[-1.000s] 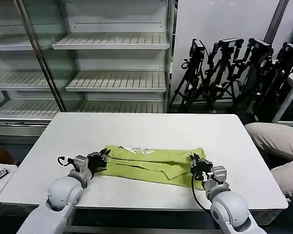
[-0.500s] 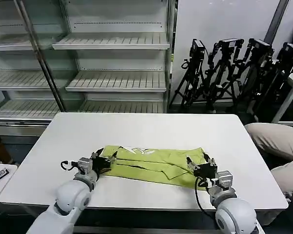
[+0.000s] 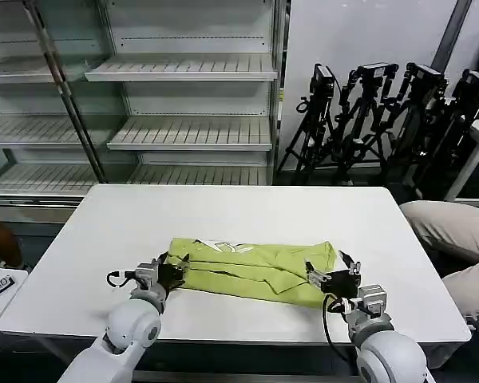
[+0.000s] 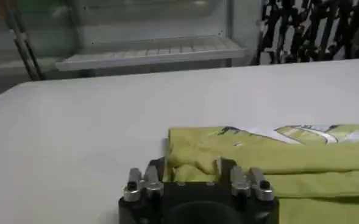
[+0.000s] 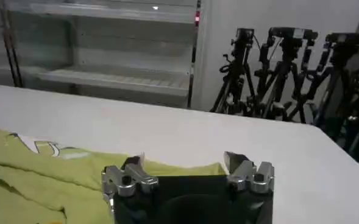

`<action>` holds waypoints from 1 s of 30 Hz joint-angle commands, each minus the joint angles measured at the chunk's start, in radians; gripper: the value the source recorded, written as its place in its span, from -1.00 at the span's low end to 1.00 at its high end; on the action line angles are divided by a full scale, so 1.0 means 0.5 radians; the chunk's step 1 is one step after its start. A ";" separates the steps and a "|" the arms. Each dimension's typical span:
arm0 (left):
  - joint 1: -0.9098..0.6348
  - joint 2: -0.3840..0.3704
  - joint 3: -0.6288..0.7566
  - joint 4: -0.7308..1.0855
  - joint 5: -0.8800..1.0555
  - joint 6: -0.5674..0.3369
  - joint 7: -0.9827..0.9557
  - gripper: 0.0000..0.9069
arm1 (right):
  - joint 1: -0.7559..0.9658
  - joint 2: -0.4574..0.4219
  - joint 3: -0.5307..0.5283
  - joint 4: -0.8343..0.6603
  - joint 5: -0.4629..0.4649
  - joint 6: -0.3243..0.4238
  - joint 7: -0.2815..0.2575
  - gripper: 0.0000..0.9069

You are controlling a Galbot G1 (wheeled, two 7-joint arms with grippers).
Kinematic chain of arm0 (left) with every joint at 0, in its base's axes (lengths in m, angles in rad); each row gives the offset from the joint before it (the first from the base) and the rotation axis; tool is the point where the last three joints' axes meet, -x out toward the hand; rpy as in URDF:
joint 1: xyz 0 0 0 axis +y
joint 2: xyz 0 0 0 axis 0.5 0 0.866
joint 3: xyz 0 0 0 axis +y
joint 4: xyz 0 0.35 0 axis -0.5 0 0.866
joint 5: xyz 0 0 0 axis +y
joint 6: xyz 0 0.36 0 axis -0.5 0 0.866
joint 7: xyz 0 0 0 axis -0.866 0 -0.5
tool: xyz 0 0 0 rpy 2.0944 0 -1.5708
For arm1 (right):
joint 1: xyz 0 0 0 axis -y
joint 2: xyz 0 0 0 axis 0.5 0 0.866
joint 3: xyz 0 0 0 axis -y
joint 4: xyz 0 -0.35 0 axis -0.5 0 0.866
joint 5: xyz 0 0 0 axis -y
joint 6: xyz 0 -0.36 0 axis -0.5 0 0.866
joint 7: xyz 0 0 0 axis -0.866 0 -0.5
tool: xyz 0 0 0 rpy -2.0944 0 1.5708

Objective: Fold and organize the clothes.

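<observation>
— What was nearest the robot?

— Its two tools, low at the near edge of the white bench (image 3: 112,215). The left tool (image 3: 172,272) sat at the left end of the lime T-shirt (image 3: 251,270), and the right tool (image 3: 332,278) at the shirt's right end.

— How were they set?

— The right tool stood wide, its fingers (image 5: 234,161) spread apart with the shirt's edge lying between and below them; it gripped nothing. In the left wrist view the left tool (image 4: 194,176) had its fingers (image 4: 227,168) to either side of the folded hem, the cloth bunched up between them. I could not tell whether they pinched the fabric or merely bracketed it.

— And the shirt itself?

— It lay flat on the bench as a long folded band running left to right, slightly nearer the front edge than the middle. A piece of white printed graphic (image 3: 223,246) showed along its far edge, toward the left.

— Beyond that?

— Bare bench top, then empty metal shelving (image 3: 184,128) on the left and a cluster of black tripods (image 3: 383,120) on the right.
</observation>
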 commanded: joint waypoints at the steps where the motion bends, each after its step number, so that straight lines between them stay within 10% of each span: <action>1: 0.014 -0.015 0.038 0.032 -0.058 0.002 -0.083 -0.96 | -0.013 0.002 -0.004 0.028 -0.026 -0.001 0.002 1.00; 18: 0.286 0.525 -0.821 -0.168 0.334 -0.002 0.205 -1.00 | -0.023 0.012 0.024 0.020 -0.087 0.016 -0.016 1.00; 30: 0.144 0.087 -0.010 -0.579 0.757 -0.001 0.293 -1.00 | 0.034 0.002 0.044 0.011 -0.140 0.016 -0.014 1.00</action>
